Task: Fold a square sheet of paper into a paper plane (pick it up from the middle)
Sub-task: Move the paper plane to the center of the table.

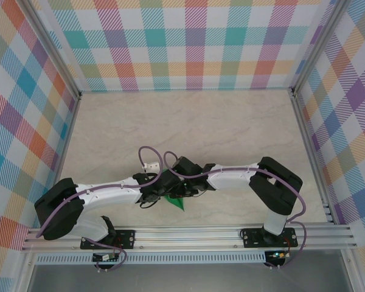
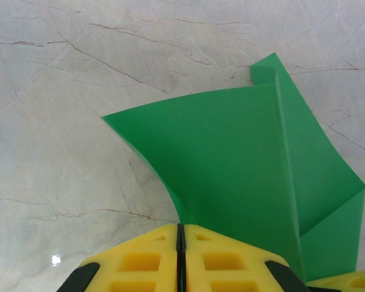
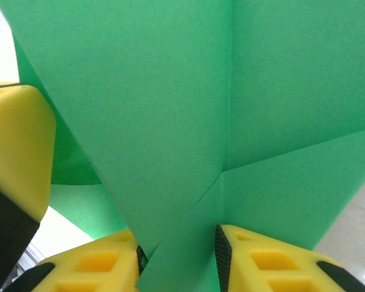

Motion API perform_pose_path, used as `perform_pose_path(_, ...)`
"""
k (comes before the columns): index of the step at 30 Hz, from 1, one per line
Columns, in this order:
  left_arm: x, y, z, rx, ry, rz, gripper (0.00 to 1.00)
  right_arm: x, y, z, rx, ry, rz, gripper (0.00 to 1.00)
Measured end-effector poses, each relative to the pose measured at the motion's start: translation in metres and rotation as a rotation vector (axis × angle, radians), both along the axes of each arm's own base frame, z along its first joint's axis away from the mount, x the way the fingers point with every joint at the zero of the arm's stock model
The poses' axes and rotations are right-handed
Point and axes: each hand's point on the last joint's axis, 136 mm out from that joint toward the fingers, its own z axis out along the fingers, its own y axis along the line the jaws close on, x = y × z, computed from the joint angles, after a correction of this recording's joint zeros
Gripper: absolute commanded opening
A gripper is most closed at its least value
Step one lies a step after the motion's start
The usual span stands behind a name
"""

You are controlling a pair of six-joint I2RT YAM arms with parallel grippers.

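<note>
The left hand is clamped on the partly folded green sheet of paper, at the near middle of the surface. The right hand stands narrow around a fold; whether it pinches, I cannot tell.

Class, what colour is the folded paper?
Bright green; the paper shows best in the left wrist view.

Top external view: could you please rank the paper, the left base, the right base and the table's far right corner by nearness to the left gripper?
1. the paper, pinched in the left gripper, front centre.
2. the left base, at the near left edge.
3. the right base, at the near right edge.
4. the far right corner, at the back.
</note>
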Motion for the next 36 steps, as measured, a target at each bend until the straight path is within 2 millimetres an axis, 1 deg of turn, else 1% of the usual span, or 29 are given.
perform_pose_path(3,0.000,0.001,0.000,-0.002,-0.001,0.002,0.11,0.001,-0.001,-0.004,-0.027,0.002,-0.001,0.28)
perform_pose_path(9,-0.002,0.004,0.000,-0.004,-0.002,0.003,0.14,0.002,0.000,-0.007,-0.064,-0.001,-0.003,0.27)
perform_pose_path(11,-0.003,0.006,0.001,-0.007,-0.005,0.004,0.15,0.002,-0.001,-0.006,-0.075,-0.005,-0.003,0.28)
perform_pose_path(15,-0.003,0.007,0.005,-0.024,-0.016,0.008,0.22,0.002,-0.001,-0.007,-0.113,-0.017,-0.005,0.30)
perform_pose_path(17,-0.004,0.008,0.008,-0.035,-0.025,0.009,0.25,0.002,-0.002,-0.006,-0.130,-0.024,-0.007,0.30)
perform_pose_path(21,-0.004,0.011,0.016,-0.060,-0.049,0.013,0.30,0.004,-0.002,-0.002,-0.156,-0.040,-0.009,0.20)
perform_pose_path(25,-0.003,0.015,0.026,-0.090,-0.082,0.029,0.33,0.004,-0.003,0.000,-0.172,-0.051,-0.012,0.14)
perform_pose_path(27,-0.003,0.016,0.031,-0.105,-0.097,0.037,0.33,0.005,-0.004,0.000,-0.184,-0.056,-0.015,0.10)
perform_pose_path(30,-0.004,0.021,0.035,-0.117,-0.116,0.051,0.35,0.006,-0.009,-0.001,-0.212,-0.061,-0.025,0.09)
perform_pose_path(33,-0.006,0.029,0.037,-0.120,-0.130,0.063,0.36,0.009,-0.017,-0.001,-0.255,-0.074,-0.045,0.09)
perform_pose_path(36,-0.008,0.034,0.038,-0.127,-0.141,0.073,0.38,0.015,-0.028,0.002,-0.320,-0.096,-0.084,0.11)
